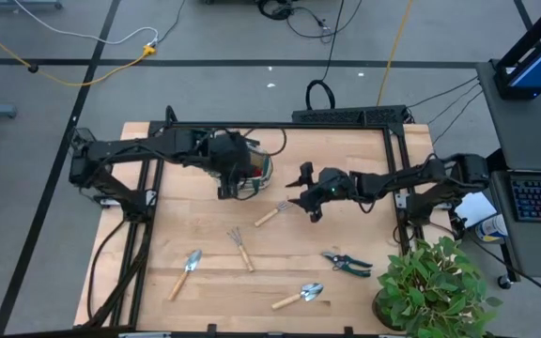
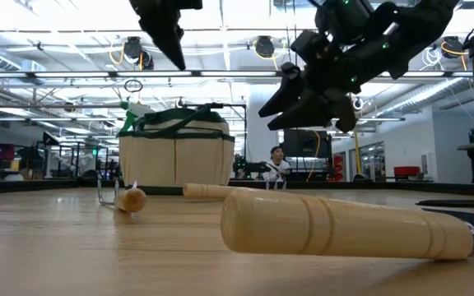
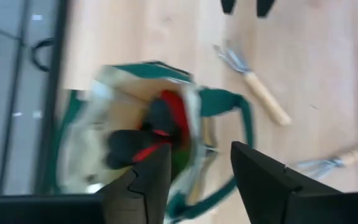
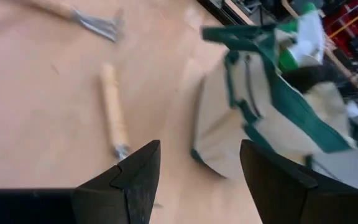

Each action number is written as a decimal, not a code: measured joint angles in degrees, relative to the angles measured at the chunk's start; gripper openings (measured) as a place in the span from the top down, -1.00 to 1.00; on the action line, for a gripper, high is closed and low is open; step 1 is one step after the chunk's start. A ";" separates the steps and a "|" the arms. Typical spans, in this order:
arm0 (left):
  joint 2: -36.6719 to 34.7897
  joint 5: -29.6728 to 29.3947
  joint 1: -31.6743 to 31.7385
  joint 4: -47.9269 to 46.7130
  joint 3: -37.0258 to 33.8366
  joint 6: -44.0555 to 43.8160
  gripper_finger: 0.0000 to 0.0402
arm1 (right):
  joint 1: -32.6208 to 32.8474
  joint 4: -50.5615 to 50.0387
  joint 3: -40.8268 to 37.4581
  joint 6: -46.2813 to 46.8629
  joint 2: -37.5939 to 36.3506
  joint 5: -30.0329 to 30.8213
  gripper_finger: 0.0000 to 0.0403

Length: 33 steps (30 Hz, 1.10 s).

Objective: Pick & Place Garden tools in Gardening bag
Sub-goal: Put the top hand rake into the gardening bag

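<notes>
The tan gardening bag with green trim stands at the far middle of the table; red and black items lie inside it. My left gripper hovers open and empty over the bag's near-left rim. My right gripper is open and empty in the air to the right of the bag, above a wooden-handled fork that lies flat on the table. A hand rake, two trowels and the pruning shears lie nearer the front.
A leafy potted plant stands at the near right corner. A black frame runs along the table's far and side edges. Bare wood lies between the bag and the tools at the front.
</notes>
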 joint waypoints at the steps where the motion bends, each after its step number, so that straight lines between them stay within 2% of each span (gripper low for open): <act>1: -0.13 1.16 -0.36 1.33 -1.72 0.10 0.20 | 0.70 -0.40 0.00 1.13 -0.02 0.00 -0.05; 6: 0.11 4.60 -2.49 14.28 -13.50 -2.37 0.32 | 2.69 -4.38 0.00 7.00 -0.04 0.09 -0.05; 8: 0.37 4.89 -3.65 22.31 -18.19 -4.19 0.35 | 2.90 -5.82 0.00 8.97 -0.04 0.11 -0.05; 11: 0.60 4.93 -5.46 33.74 -24.29 -10.68 0.37 | 3.00 -7.50 0.00 11.39 -0.04 0.13 -0.05; 15: 0.51 5.00 -7.39 46.64 -28.67 -21.22 0.36 | 3.00 -8.10 0.00 13.53 -0.04 0.15 -0.05; 19: 1.76 4.28 -8.55 51.10 -29.42 -25.81 0.36 | 3.00 -8.09 0.00 13.56 -0.04 0.15 -0.05; 25: 1.09 -2.86 -10.19 50.66 -27.24 -21.37 0.36 | 2.98 -8.17 0.00 13.72 -0.04 0.17 -0.05; 30: 1.04 -3.19 -11.88 50.66 -24.87 -19.92 0.36 | 2.97 -8.57 0.00 13.77 -0.02 0.17 -0.05; 33: 1.04 -7.47 -13.19 50.92 -23.98 -19.13 0.36 | 2.97 -8.59 0.00 13.78 -0.02 0.17 -0.05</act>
